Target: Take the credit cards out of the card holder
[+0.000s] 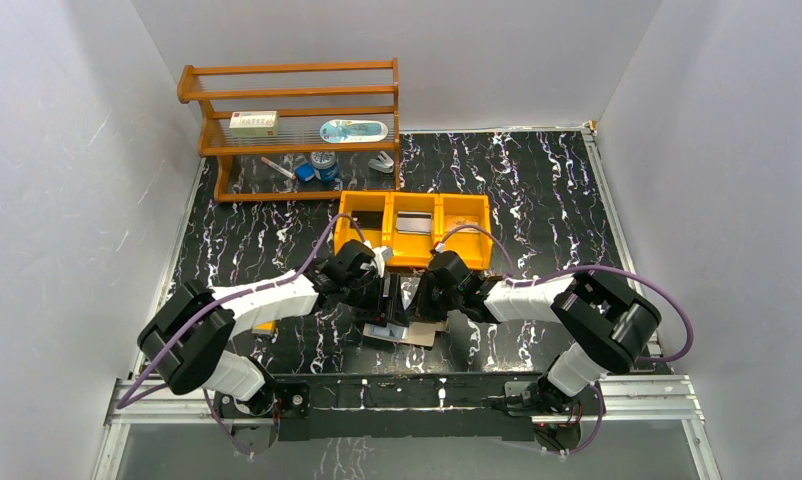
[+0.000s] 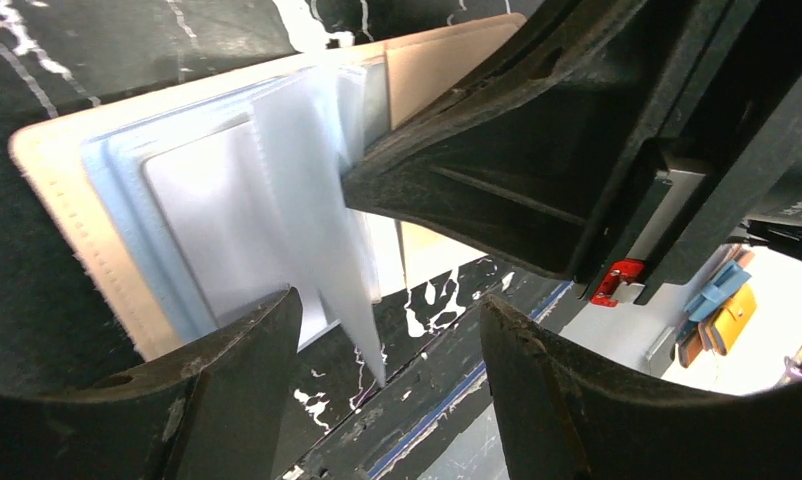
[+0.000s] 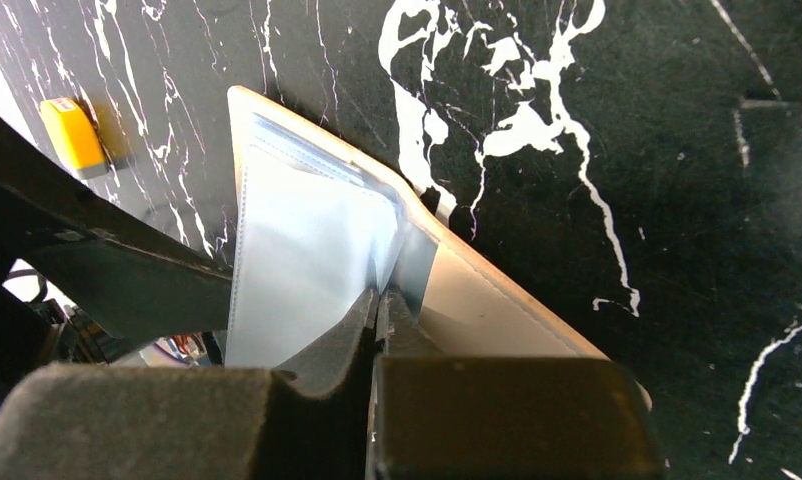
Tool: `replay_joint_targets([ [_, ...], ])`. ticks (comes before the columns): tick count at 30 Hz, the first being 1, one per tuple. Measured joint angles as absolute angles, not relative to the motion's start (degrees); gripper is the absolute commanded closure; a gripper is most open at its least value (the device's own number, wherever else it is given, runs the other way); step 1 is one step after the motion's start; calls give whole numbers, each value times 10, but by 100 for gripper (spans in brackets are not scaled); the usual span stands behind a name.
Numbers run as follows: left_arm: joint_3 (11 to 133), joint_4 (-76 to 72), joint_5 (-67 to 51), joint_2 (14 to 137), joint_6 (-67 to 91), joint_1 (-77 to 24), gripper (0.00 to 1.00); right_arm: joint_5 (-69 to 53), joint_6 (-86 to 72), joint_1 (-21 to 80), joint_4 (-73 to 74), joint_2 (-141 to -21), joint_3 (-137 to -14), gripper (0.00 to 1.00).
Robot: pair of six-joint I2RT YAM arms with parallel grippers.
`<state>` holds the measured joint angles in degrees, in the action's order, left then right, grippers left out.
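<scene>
Far back and to the left of the orange tray (image 1: 414, 194) stands a wooden rack (image 1: 287, 95) with a few small items on its shelves. Nearer, well to the left of the tray's front corner, a small yellow block (image 3: 72, 135) lies on the black marbled worktop (image 1: 537, 200), close against the left arm.

The left hand (image 1: 382, 300) sits just in front of the tray's left half, pointing down at the card holder (image 1: 409, 332). Its fingers (image 2: 237, 370) are spread wide apart with the lifted sleeve's free end between them, not yet gripped, hanging over the holder's near edge.

The card holder lies opened flat on the worktop just in front of the tray's middle, between the two hands. Its tan cover faces down and its bluish-clear sleeves (image 2: 227, 220) fan upward. One sleeve is lifted away from the rest. I cannot tell whether any card sits in those sleeves; the plastic is too glary.

The middle compartment of the tray holds a flat grey rectangle (image 1: 412, 222) (possibly a card, though it is too small to be sure).

The right hand (image 1: 424, 300) comes in from in front of the tray's right half, its fingers (image 3: 327, 340) pinched tight together on the card holder at a raised sleeve near the fold.
</scene>
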<state>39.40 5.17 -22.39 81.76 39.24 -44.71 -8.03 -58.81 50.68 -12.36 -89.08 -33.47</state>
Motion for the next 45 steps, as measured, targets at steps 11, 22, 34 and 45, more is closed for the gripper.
replay_joint_targets([
  [11,395,-10,-284,848,400,-456,38,-67,-584,505,-82,-832,-330,57],
  [22,413,-86,-326,904,412,-478,39,115,-627,503,113,-612,-320,57],
  [34,438,-63,-269,903,412,-514,40,174,-655,503,150,-464,-263,61],
  [45,433,97,-31,699,407,-511,39,29,-608,503,47,-633,-327,64],
])
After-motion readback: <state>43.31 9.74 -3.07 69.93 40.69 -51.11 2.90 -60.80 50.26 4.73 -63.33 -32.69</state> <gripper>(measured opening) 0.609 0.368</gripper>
